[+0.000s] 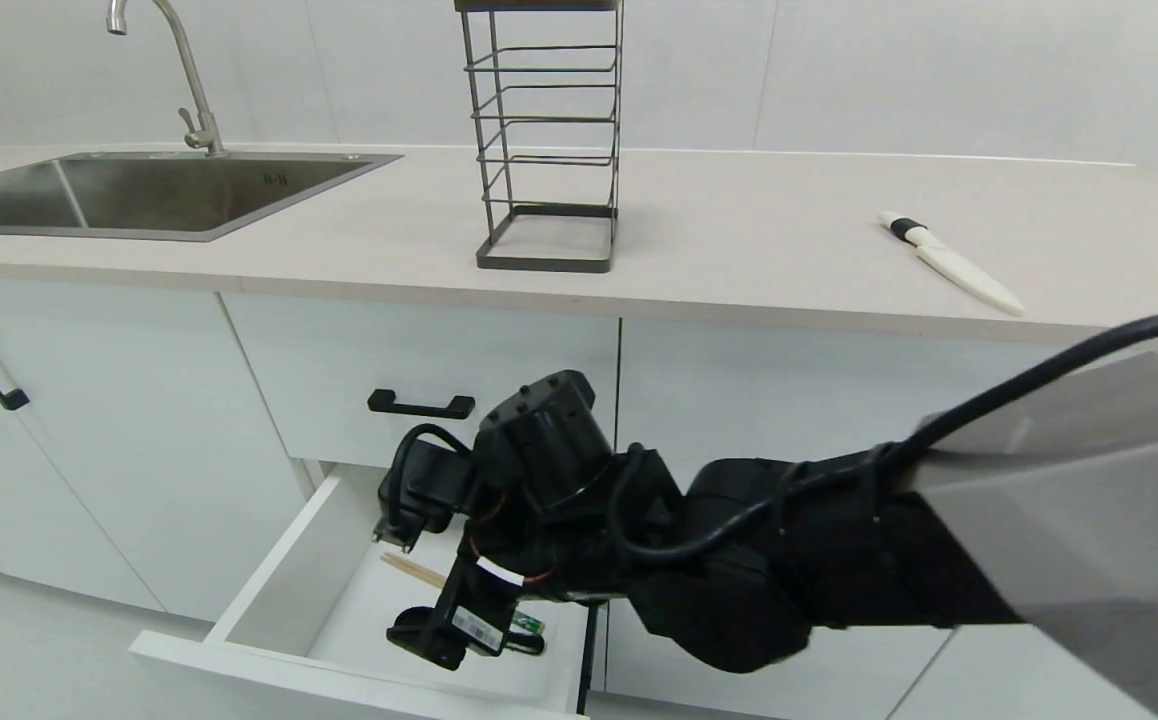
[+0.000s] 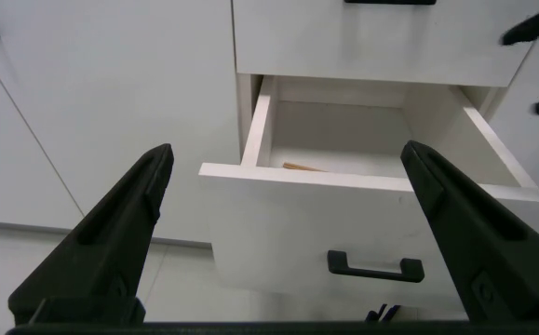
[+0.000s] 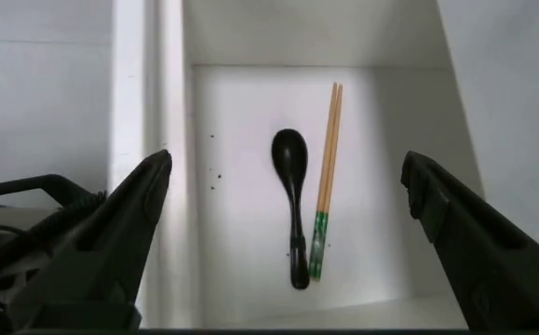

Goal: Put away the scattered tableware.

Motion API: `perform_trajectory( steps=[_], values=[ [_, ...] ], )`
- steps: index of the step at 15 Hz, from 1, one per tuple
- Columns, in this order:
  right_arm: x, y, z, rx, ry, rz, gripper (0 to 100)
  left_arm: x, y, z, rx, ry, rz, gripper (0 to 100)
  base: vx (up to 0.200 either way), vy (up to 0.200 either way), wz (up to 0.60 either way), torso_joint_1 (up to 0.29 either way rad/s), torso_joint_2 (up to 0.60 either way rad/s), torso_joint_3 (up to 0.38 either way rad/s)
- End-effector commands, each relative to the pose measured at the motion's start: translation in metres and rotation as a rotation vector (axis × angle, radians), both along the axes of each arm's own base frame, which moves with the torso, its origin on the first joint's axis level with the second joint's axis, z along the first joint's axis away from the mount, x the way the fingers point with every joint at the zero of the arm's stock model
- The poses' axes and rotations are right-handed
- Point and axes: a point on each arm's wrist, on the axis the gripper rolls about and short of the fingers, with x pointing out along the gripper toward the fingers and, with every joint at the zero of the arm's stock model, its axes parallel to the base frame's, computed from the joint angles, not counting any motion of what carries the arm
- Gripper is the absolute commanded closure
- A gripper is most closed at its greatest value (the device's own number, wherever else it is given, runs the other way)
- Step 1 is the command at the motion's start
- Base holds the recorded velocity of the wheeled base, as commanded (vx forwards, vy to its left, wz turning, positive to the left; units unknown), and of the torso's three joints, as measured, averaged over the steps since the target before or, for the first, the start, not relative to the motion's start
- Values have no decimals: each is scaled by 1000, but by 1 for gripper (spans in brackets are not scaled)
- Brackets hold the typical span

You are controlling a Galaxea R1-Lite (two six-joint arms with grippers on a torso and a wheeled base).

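Hiding spoon (image 3: 292,200), chopsticks (image 1: 415,571) partly: right end effector (image 3: 285,160)

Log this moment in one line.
drawer open | spoon, chopsticks inside | knife on counter | right gripper open above drawer | left gripper open, facing drawer front

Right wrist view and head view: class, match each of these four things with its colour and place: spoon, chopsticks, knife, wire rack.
Things:
1 spoon
2 chopsticks
3 knife
4 wire rack

Descriptions:
A pale, lying on the countertop
B black, lying in the open drawer
C dark, standing upright on the countertop
D wooden with green ends, lying in the open drawer

Pairs: 1-B; 2-D; 3-A; 4-C
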Motion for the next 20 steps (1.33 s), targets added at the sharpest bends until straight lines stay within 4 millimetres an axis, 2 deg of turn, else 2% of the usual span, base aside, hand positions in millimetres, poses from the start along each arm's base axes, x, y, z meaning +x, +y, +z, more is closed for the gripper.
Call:
perform_trajectory(
  steps=[1, 4, 7, 9, 10, 12, 13, 15, 18, 20],
  values=[
    [-30, -37, 43, 71, -31, 0, 0, 0, 0, 0, 0, 3, 0, 0, 0, 0, 0, 0, 0, 0],
    [-67, -79, 58, 155, 29, -111, 0, 0, 0, 0, 0, 3, 0, 0, 0, 0, 0, 0, 0, 0],
    [-93, -131, 53, 147, 49, -134, 0, 0, 0, 0, 0, 1, 0, 0, 0, 0, 0, 0, 0, 0],
    [-102, -162, 55, 152, 43, -163, 0, 0, 0, 0, 0, 3, 0, 0, 0, 0, 0, 0, 0, 0],
    [-111, -188, 57, 165, 36, -188, 0, 0, 0, 0, 0, 1, 0, 0, 0, 0, 0, 0, 0, 0],
    [-121, -211, 53, 166, 35, -214, 0, 0, 0, 0, 0, 3, 0, 0, 0, 0, 0, 0, 0, 0],
    [-133, -236, 43, 144, 44, -238, 0, 0, 0, 0, 0, 1, 0, 0, 0, 0, 0, 0, 0, 0],
    [-143, -252, 41, 151, 40, -247, 0, 0, 0, 0, 0, 3, 0, 0, 0, 0, 0, 0, 0, 0],
    [-147, -265, 51, 206, 4, -277, 0, 0, 0, 0, 0, 1, 0, 0, 0, 0, 0, 0, 0, 0],
    [-156, -282, 53, 244, -28, -303, 0, 0, 0, 0, 0, 1, 0, 0, 0, 0, 0, 0, 0, 0]
  ],
)
